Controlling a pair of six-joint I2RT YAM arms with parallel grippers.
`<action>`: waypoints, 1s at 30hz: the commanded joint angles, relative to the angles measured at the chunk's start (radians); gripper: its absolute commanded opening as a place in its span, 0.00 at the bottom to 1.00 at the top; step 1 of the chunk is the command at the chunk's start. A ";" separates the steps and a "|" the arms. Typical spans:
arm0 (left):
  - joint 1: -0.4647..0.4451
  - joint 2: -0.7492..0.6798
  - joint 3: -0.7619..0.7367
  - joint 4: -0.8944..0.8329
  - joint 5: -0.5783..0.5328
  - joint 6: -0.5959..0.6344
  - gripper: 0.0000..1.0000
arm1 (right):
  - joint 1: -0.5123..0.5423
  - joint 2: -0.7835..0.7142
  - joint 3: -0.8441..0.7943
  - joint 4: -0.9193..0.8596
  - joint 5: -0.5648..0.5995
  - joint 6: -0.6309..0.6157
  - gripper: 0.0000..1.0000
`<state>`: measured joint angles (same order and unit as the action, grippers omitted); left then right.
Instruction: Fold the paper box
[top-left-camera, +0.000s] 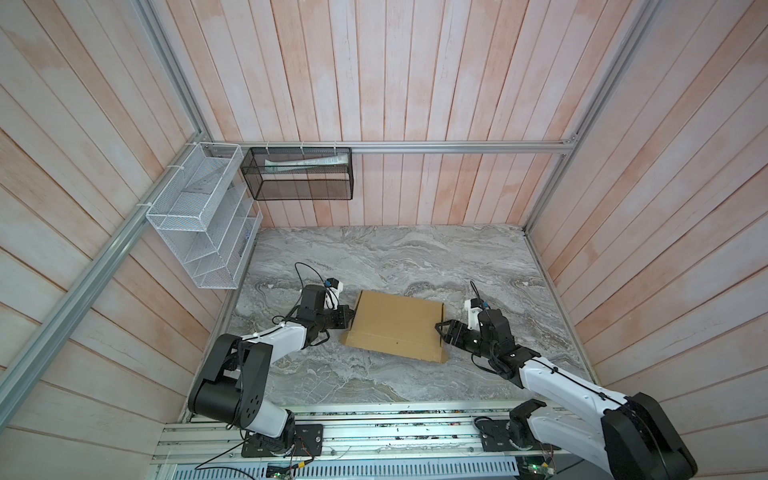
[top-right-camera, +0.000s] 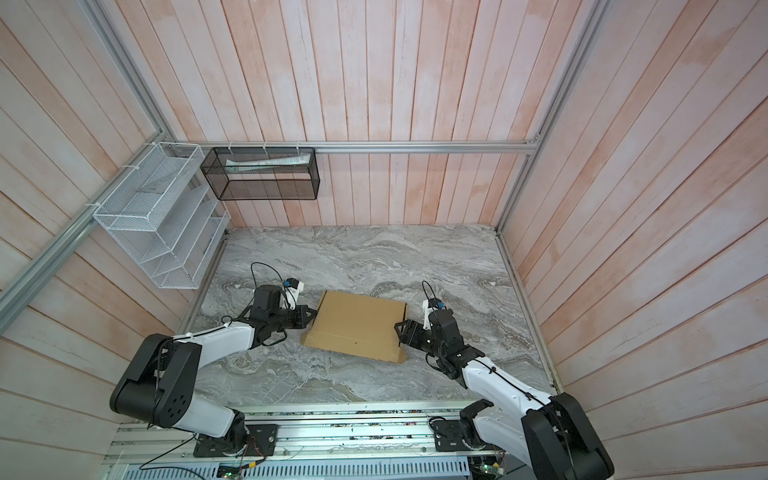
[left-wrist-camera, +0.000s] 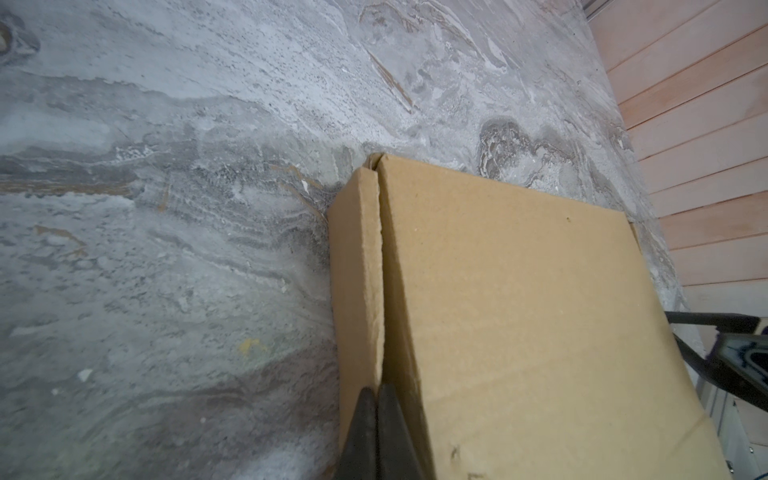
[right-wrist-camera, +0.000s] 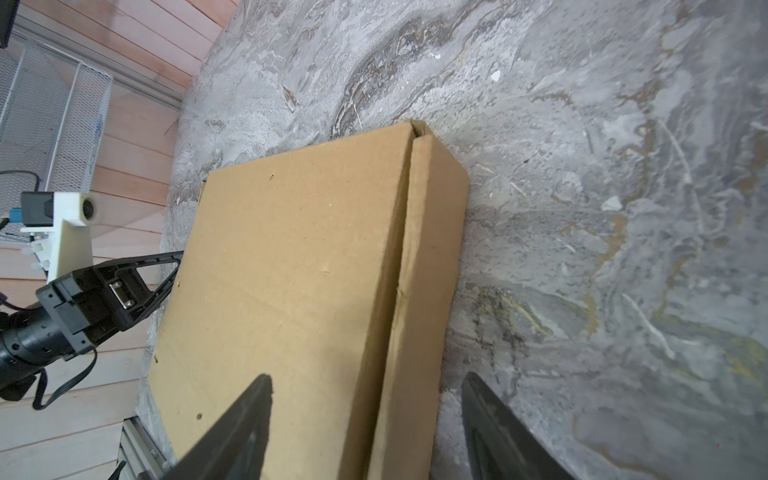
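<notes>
Lying closed, paper box (top-left-camera: 397, 324); black mesh basket (top-left-camera: 299, 191) holds papers (top-left-camera: 305, 162).

White rack (top-left-camera: 199, 224), black basket (top-left-camera: 297, 193), marble table (top-left-camera: 395, 257)

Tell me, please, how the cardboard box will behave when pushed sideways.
Probably it slides rather than tips: the box lies low and flat on the smooth marbled table. Likely light, being thin cardboard. Its side flap shows a gap at the lid, so pushing there may bend it.
</notes>
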<state>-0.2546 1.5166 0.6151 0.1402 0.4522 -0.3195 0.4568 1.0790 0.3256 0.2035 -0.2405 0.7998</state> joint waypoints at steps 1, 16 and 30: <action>0.011 -0.013 -0.026 0.021 0.027 -0.013 0.00 | -0.010 0.001 -0.030 0.056 -0.018 0.045 0.74; 0.031 -0.012 -0.063 0.051 0.042 -0.022 0.00 | -0.029 0.105 -0.100 0.291 -0.125 0.149 0.75; 0.032 -0.006 -0.068 0.062 0.045 -0.021 0.00 | -0.033 0.229 -0.102 0.457 -0.211 0.209 0.75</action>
<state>-0.2279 1.5105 0.5720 0.2054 0.4908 -0.3416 0.4290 1.2896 0.2363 0.5896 -0.4210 0.9810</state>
